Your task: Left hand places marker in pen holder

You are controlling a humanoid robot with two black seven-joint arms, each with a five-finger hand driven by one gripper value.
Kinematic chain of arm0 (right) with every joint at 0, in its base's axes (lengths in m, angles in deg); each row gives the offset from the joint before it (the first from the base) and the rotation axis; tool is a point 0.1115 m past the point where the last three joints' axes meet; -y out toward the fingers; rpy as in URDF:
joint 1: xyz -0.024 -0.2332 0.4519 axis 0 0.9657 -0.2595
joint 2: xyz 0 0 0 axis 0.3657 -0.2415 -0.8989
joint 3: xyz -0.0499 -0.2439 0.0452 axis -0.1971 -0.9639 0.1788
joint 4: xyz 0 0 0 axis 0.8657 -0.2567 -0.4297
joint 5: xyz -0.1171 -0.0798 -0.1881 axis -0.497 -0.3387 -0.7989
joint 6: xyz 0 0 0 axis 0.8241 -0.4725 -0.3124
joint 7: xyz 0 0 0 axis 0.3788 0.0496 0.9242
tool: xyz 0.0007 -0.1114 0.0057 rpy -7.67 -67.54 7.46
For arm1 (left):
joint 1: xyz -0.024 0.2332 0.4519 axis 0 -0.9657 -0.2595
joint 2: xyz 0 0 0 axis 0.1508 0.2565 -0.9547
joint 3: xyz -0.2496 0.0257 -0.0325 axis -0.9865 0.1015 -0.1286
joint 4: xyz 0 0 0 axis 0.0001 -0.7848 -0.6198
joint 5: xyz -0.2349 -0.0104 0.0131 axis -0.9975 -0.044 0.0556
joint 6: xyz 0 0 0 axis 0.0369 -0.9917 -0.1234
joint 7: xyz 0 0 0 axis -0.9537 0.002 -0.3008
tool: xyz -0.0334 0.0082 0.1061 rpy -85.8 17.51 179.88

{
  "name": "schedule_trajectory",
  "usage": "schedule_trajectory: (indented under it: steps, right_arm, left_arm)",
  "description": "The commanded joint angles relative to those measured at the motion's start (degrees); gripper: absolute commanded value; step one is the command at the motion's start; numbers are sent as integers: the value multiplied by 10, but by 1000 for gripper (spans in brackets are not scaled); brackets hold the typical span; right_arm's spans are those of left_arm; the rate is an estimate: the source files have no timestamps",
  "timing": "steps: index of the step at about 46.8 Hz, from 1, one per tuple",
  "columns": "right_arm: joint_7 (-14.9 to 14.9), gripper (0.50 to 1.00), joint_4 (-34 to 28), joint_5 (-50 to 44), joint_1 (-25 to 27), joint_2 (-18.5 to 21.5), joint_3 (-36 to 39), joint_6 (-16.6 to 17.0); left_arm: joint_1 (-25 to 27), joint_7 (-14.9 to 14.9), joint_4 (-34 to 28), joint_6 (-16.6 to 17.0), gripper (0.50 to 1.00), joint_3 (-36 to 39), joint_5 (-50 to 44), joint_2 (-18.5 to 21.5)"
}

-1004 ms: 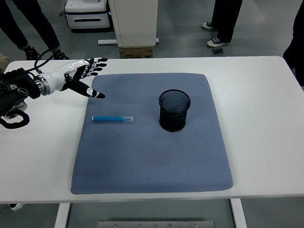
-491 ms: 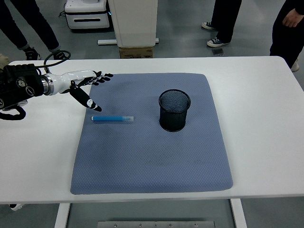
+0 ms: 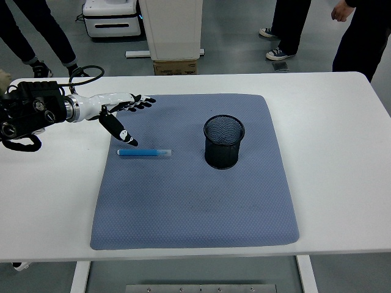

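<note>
1. Flat on the blue mat (image 3: 195,201), the blue marker (image 3: 144,152) lay lengthwise, left of the black mesh pen holder (image 3: 224,141) and well apart from it.
2. Just above the marker's left end, the left robot hand (image 3: 120,112) hovered with fingers spread wide, holding nothing, thumb pointing down toward it.
3. Mat and holder sat on the white surface (image 3: 342,159).
4. Beyond its far edge, people's legs (image 3: 292,24) stood.

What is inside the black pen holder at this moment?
The pen holder looks empty: through its open top only dark mesh shows. Its very bottom is too dark to be sure. The marker lies on the blue mat, left of the holder, near the left hand.
</note>
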Motion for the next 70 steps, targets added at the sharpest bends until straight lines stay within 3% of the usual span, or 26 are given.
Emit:
schedule_trajectory:
  steps: [1, 4, 12, 20, 31, 40, 54, 70]
  right_arm:
    - [0, 1000, 0, 0, 0, 0, 0, 0]
    - [0, 1000, 0, 0, 0, 0, 0, 0]
    - [0, 1000, 0, 0, 0, 0, 0, 0]
    - [0, 1000, 0, 0, 0, 0, 0, 0]
    - [0, 1000, 0, 0, 0, 0, 0, 0]
    - [0, 1000, 0, 0, 0, 0, 0, 0]
    - [0, 1000, 0, 0, 0, 0, 0, 0]
    - [0, 1000, 0, 0, 0, 0, 0, 0]
  left_arm:
    - [-2, -25, -1, -2, 1000, 2, -13, 1]
    - [-2, -47, -2, -4, 1000, 3, -11, -1]
    - [6, -47, -3, -46, 1000, 31, 21, -8]
    - [11, -45, -2, -58, 1000, 34, 71, -8]
    - [13, 10, 1, -60, 1000, 34, 125, -30]
    - [31, 13, 9, -94, 1000, 31, 147, -56]
    - [53, 17, 9, -132, 1000, 31, 181, -64]
    - [58, 51, 9, -133, 1000, 30, 215, -66]
